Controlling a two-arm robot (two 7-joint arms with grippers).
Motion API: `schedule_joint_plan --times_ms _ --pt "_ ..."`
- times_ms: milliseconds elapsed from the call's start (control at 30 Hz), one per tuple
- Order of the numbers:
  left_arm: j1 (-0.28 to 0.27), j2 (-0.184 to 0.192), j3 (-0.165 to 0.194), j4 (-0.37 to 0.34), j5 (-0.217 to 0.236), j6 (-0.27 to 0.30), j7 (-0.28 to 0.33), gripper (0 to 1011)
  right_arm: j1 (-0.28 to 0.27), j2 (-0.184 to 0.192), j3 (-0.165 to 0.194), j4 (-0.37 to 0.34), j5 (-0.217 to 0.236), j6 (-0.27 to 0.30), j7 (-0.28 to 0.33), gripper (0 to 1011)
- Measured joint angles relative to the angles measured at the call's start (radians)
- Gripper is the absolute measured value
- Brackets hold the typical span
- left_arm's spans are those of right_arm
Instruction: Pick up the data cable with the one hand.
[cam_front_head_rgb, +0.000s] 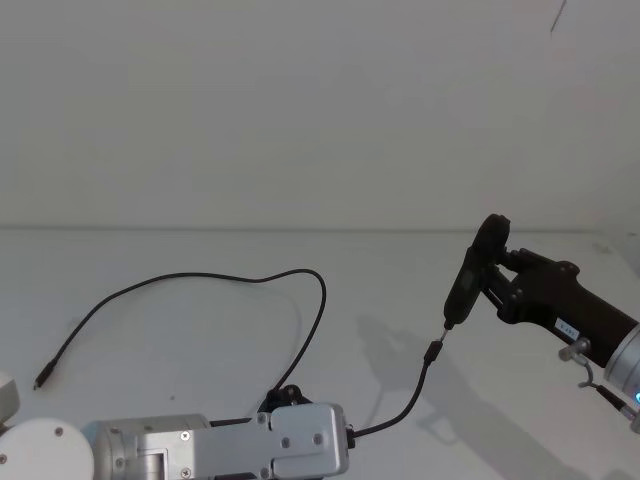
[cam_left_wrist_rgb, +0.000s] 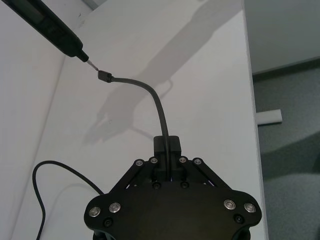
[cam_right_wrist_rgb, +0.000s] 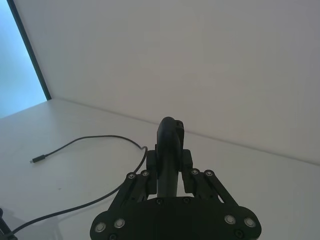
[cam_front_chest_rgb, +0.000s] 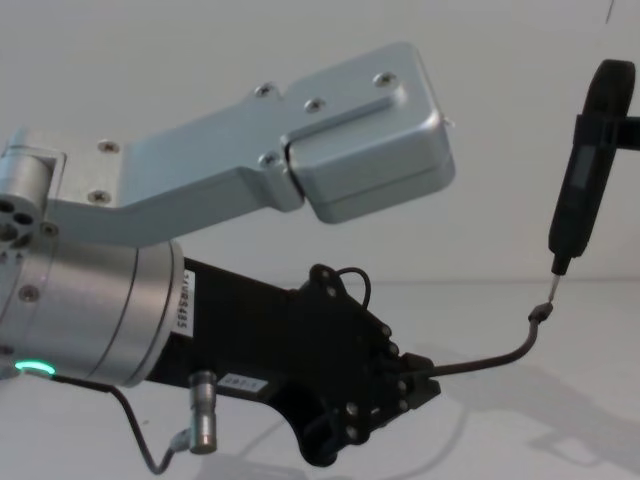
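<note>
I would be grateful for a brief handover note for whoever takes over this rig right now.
Left gripper: shut on the data cable, a short way behind its plug, which is held up off the table.
Right gripper: shut on a slim black tool, pin tip pointing down at the plug; whether they touch cannot be told.
Cable: the rest loops across the table, with the far end lying at the robot's left.
Done: cable grasped, plug end raised.
Left: lift the trailing length clear if needed, and mind the tool tip near the plug.
</note>
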Motion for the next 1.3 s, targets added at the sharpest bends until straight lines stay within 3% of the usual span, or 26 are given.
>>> schedule_joint_plan --times_ms 633,1300 --pt "0.0 0.0 0.0 0.0 0.0 0.0 0.0 55 0.0 0.002 -0.001 -0.001 0.006 -0.005 0.001 279" --pt "0.0 0.0 0.0 0.0 0.0 0.0 0.0 55 0.035 0.008 -0.02 0.057 0.008 -0.022 0.009 279"
